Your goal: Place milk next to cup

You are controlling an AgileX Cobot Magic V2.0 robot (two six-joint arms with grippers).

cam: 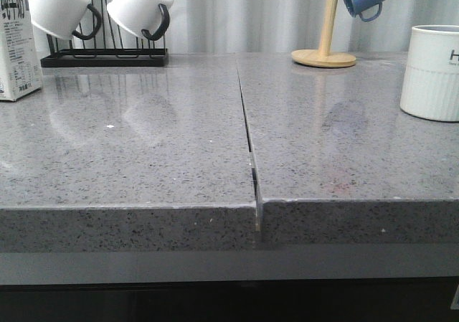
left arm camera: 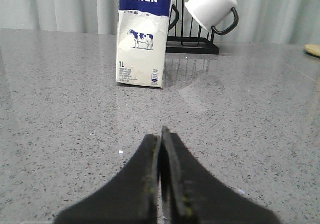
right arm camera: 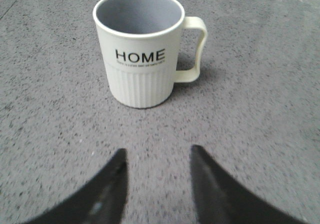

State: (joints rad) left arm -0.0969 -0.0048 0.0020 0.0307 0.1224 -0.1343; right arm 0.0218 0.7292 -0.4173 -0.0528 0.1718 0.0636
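The milk (cam: 18, 46) stands upright at the table's (cam: 143, 157) far left, about ten o'clock, well apart from the cup (cam: 432, 71) at two o'clock. Facing the milk, the left gripper (left arm camera: 161, 149) has its fingers pressed together, empty. The right gripper (right arm camera: 157, 179) is spread, fingers apart before the cup.

pale pleated curtain (cam: 237, 13) hangs behind a glossy grey speckled stone counter (cam: 143, 150) split by a seam (cam: 247, 132).

A kitchen: grey speckled stone counter (cam: 143, 143), black mug rack (cam: 104, 55) upper left, wooden mug tree (cam: 326, 42) upper right
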